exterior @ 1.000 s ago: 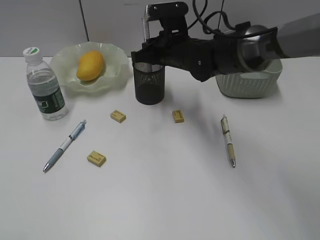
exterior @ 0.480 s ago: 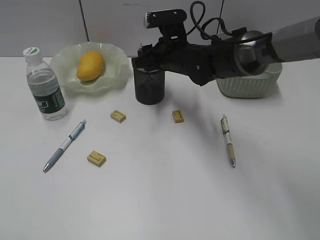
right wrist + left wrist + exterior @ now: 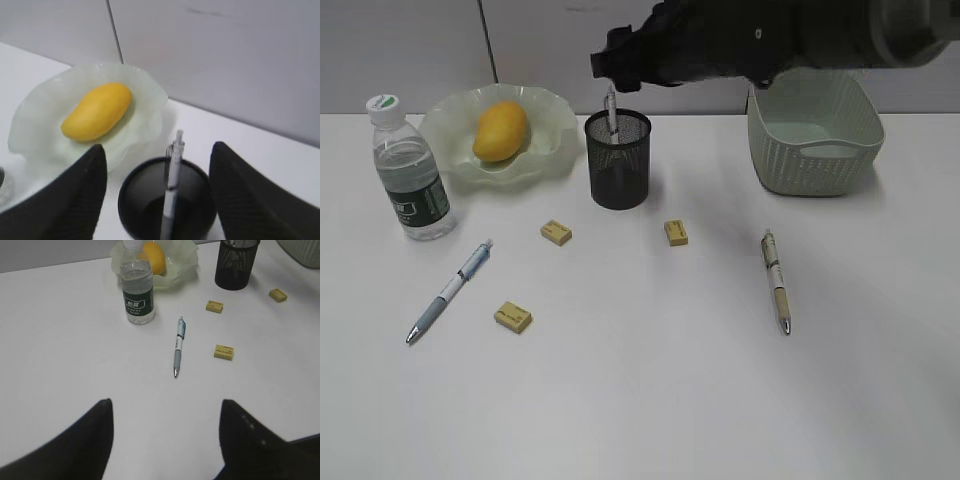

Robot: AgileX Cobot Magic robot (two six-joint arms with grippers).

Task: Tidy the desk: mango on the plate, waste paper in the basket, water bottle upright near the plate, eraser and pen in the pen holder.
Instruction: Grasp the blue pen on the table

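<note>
While upright, slim pen (image 3: 611, 112) inside wire-mesh pen holder (image 3: 618, 165).

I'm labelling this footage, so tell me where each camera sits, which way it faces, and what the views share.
Exterior: in front of the desk, above it, slanting down toward the back wall; the dark right arm reaches across the top above the pen holder.
Left wrist: high over the near desk, facing the bottle and blue pen; the open left pincer frames the bottom.
Right wrist: just above the holder, facing the mango on the plate; the open right pincer flanks the holder.
All three share the holder, mango and plate.
</note>
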